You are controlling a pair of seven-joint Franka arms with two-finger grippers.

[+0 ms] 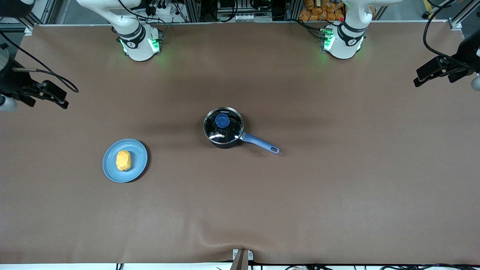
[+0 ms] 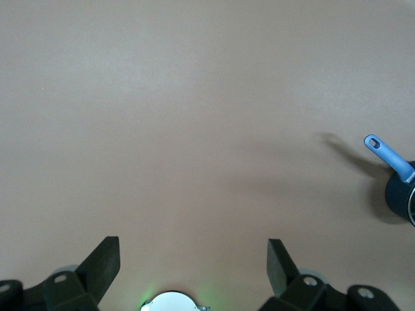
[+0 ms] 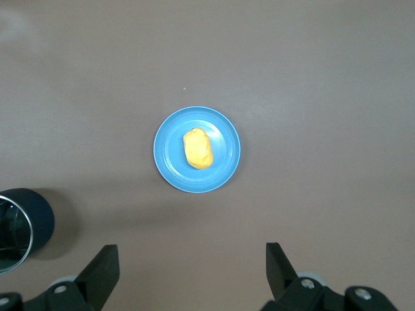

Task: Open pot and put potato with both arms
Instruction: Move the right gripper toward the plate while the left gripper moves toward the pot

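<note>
Left gripper (image 2: 191, 262) fingers spread, empty, high over table (image 1: 337, 187) at left arm's end; right gripper (image 3: 191, 265) likewise spread, over its own end; pot (image 1: 223, 127) mid-table, lid (image 1: 223, 122) on; potato (image 1: 123, 160) on blue plate (image 1: 137, 168) toward right arm's end.

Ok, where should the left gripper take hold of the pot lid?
By the blue knob at the lid's centre, coming straight down from above. It stands up from the flat glass and suits a two-finger pinch. The left gripper is open, waiting over bare table.
</note>
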